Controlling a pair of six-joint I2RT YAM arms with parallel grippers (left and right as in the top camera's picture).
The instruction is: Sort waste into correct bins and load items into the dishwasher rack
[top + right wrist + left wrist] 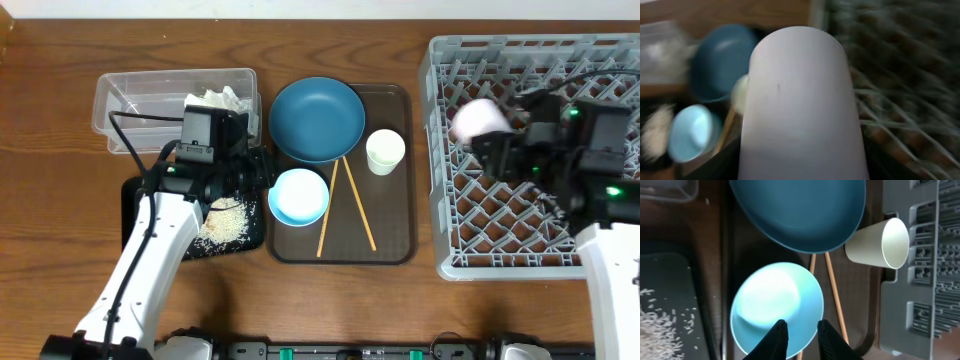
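Observation:
My left gripper (268,180) (802,325) hovers at the near left edge of the light-blue bowl (298,196) (775,300); its fingers stand slightly apart with nothing clamped between them. Behind the bowl on the brown tray lie the dark-blue plate (316,118) (800,210), a white cup (385,151) (885,242) and two chopsticks (345,205) (835,295). My right gripper (497,140) (800,167) is shut on a pinkish-white cup (480,120) (800,100), held on its side above the grey dishwasher rack (470,250). Rice (228,222) (660,325) lies on the black tray (135,215). The napkin (225,103) sits in the clear tub (130,100).
The brown serving tray (395,245) lies between the bins and the rack, whose left wall (930,280) stands close beside the white cup. My left arm stretches over the black tray. Bare wooden table shows at the front left and far left.

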